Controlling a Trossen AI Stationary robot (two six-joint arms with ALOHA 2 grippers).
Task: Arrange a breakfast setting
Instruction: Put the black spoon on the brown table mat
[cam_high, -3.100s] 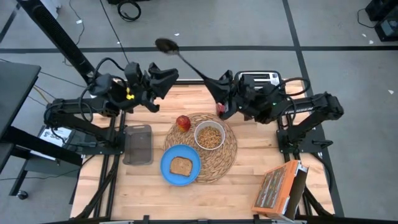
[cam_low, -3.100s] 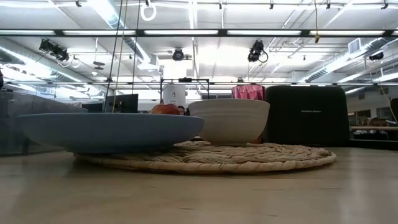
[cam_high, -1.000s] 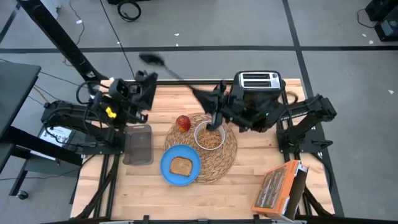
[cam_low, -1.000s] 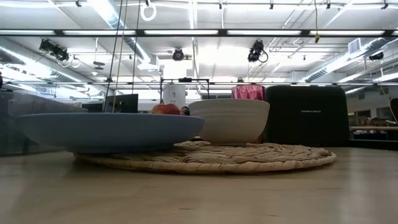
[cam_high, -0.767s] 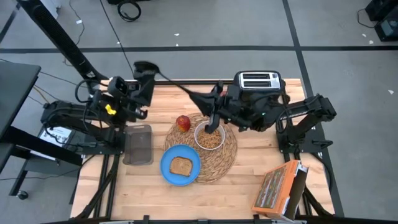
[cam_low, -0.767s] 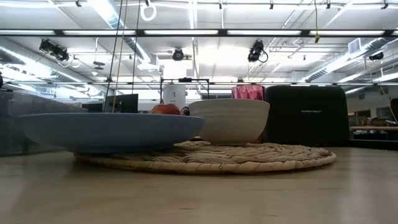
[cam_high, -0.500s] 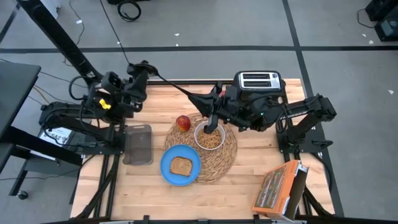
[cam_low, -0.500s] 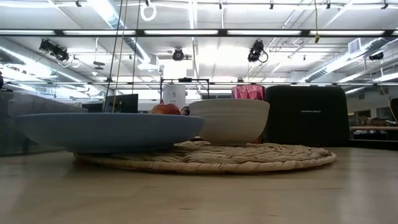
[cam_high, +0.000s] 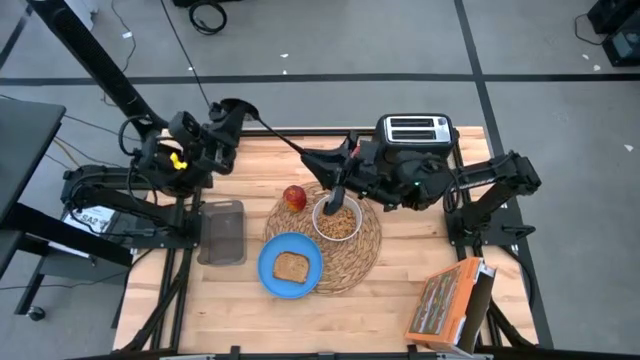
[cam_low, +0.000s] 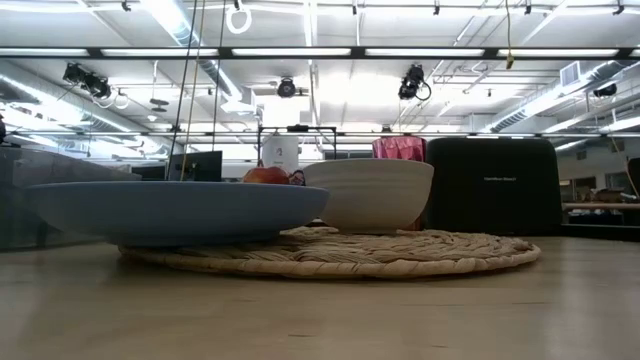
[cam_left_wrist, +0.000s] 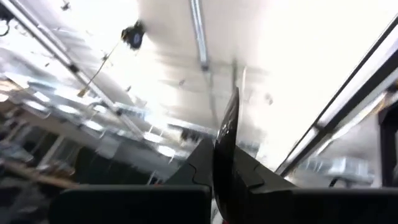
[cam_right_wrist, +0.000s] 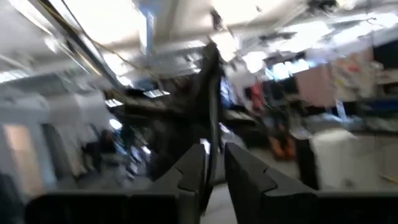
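The dark spoon (cam_high: 280, 138) hangs in the air over the table's far edge, spanning between my two grippers. My left gripper (cam_high: 228, 112) is shut on its bowl end; my right gripper (cam_high: 322, 160) has the handle's other end. Below them the round straw placemat (cam_high: 365, 250) lies on the table. It carries the white bowl (cam_high: 338, 220) of cereal, the red apple (cam_high: 294, 197) and part of the blue plate (cam_high: 290, 265) with the toast slice (cam_high: 291, 266). In the low view the pink cup (cam_low: 400, 148) shows behind the bowl (cam_low: 370, 195). My left gripper pinches the spoon at its bowl end (cam_left_wrist: 227, 140) between its two fingers, and the spoon stands edge-on between them. The fingers slant upward from the table's left. The spoon is clear of the table. My right gripper has the handle's free end (cam_right_wrist: 211, 134) between its two fingers (cam_right_wrist: 193, 171), slanting upward from the table's right. The handle runs on along the fingers' line toward my left gripper.
A black toaster (cam_high: 415, 128) stands at the far edge beside my right arm. An orange cereal box (cam_high: 450, 305) lies at the near right corner. A grey tray (cam_high: 222, 232) lies left of the placemat. Bare wood shows along the near edge.
My right gripper has tipped, swinging the spoon's bowl end toward the table's left and nearer. My left gripper has moved to that end, toward the far edge, and has shut on it. The things on the placemat have stayed still.
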